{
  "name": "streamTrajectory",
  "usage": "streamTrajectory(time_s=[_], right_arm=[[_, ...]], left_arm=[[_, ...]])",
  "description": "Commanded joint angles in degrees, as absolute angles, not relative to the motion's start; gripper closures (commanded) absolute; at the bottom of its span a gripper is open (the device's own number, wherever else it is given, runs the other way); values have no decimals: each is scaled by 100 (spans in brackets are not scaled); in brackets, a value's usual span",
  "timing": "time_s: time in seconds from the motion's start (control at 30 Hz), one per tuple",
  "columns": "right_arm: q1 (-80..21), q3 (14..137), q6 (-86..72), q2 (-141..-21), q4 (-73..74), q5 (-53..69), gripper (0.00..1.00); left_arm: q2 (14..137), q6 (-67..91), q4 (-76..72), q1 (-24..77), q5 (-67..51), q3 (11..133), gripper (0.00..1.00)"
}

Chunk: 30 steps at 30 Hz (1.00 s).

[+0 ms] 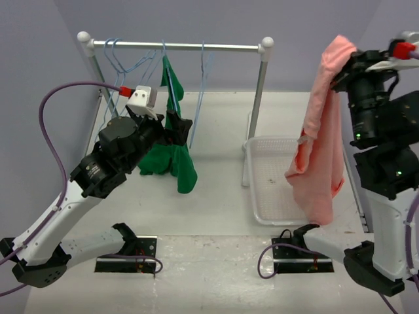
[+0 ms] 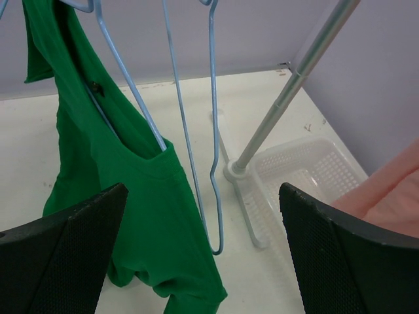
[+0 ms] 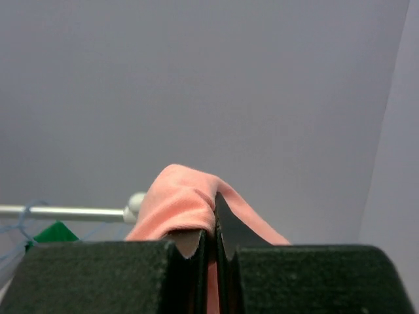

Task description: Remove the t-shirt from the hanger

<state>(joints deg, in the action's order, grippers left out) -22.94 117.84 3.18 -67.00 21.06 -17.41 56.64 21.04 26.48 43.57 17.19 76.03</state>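
A green t-shirt (image 1: 171, 154) hangs on a blue wire hanger (image 2: 127, 91) from the rack's rail (image 1: 190, 46). It fills the left of the left wrist view (image 2: 131, 216). My left gripper (image 1: 175, 127) is open right by the shirt's middle, and its jaws (image 2: 203, 216) hold nothing. My right gripper (image 1: 342, 69) is raised high at the right and shut on a pink t-shirt (image 1: 319, 150), which hangs free over the basket. In the right wrist view the pink cloth (image 3: 183, 209) is pinched between the closed jaws (image 3: 211, 245).
Several empty blue hangers (image 1: 203, 85) hang on the rail, one close beside the green shirt (image 2: 214, 131). The rack's right post (image 1: 260, 91) stands by a white plastic basket (image 1: 258, 190), which also shows in the left wrist view (image 2: 308, 163).
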Motion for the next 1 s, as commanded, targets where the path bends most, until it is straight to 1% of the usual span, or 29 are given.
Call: streamTrajectory(time_s=[0.0, 0.03, 0.1, 0.13, 0.2, 0.23, 0.27, 0.3, 0.33, 0.4, 0.43, 0.47, 0.5, 0.53, 0.57, 0.6, 0.63, 0.67, 0.77, 0.87, 0.97], right_arm=[[-1795, 10024, -252, -6119, 1662, -1775, 100], [-1706, 9202, -594, -5813, 1565, -1749, 100], [-1618, 8345, -877, -5460, 1433, -1915, 100], [-1608, 7532, -1157, -5284, 1337, -2151, 100], [-1608, 6736, -1510, -4774, 1266, -2407, 100], [-1617, 6002, -1982, -4625, 1283, -2687, 100], [-1617, 5655, -2247, -4371, 1344, -2785, 100], [-1617, 5051, -2798, -4264, 1397, -2812, 100], [-1617, 4784, -3030, -4176, 1467, -2769, 91], [-1626, 4222, -3460, -4122, 1546, -2331, 84], [-1617, 4123, -3585, -4166, 1782, -2103, 75], [-1617, 4061, -3664, -4244, 1932, -1683, 70], [-1626, 4026, -3752, -4454, 2073, -1540, 64], [-1626, 4043, -3770, -4560, 2387, -1460, 42], [-1626, 4113, -3805, -4666, 2591, -1511, 27], [-1626, 4340, -3814, -4832, 2793, -1590, 5], [-1626, 4490, -3841, -4895, 3204, -1721, 1], [-1626, 4874, -3884, -4939, 3425, -1958, 1], [-1626, 5412, -3815, -4861, 3902, -2039, 1], [-1626, 5966, -3255, -4527, 3903, -1698, 1], [-1626, 6169, -3007, -4237, 3867, -1232, 1]], left_arm=[[5607, 2180, 2663, 4377, 1881, 7559, 0], [5599, 2180, 2663, 4377, 1872, 7559, 0], [5572, 2180, 2672, 4377, 1881, 7541, 0], [5564, 2180, 2672, 4377, 1898, 7532, 0], [5555, 2180, 2672, 4386, 1907, 7541, 0], [5555, 2180, 2672, 4377, 1907, 7541, 0], [5546, 2180, 2672, 4377, 1907, 7541, 0], [5537, 2171, 2663, 4377, 1899, 7541, 0], [5537, 2171, 2654, 4377, 1890, 7541, 0], [5563, 2162, 2663, 4377, 1898, 7541, 0], [5572, 2162, 2654, 4377, 1898, 7550, 0], [5607, 2162, 2663, 4386, 1898, 7559, 0], [5616, 2162, 2663, 4377, 1907, 7567, 0], [5625, 2162, 2663, 4386, 1881, 7593, 0], [5642, 2162, 2663, 4386, 1881, 7594, 0], [5651, 2171, 2663, 4377, 1890, 7602, 0], [5669, 2180, 2672, 4386, 1898, 7620, 0], [5678, 2214, 2698, 4377, 1898, 7629, 0], [5660, 2276, 2768, 4377, 1863, 7646, 0], [5573, 2390, 3083, 4377, 1889, 7682, 0], [5397, 2539, 3417, 4386, 2091, 7655, 0]])
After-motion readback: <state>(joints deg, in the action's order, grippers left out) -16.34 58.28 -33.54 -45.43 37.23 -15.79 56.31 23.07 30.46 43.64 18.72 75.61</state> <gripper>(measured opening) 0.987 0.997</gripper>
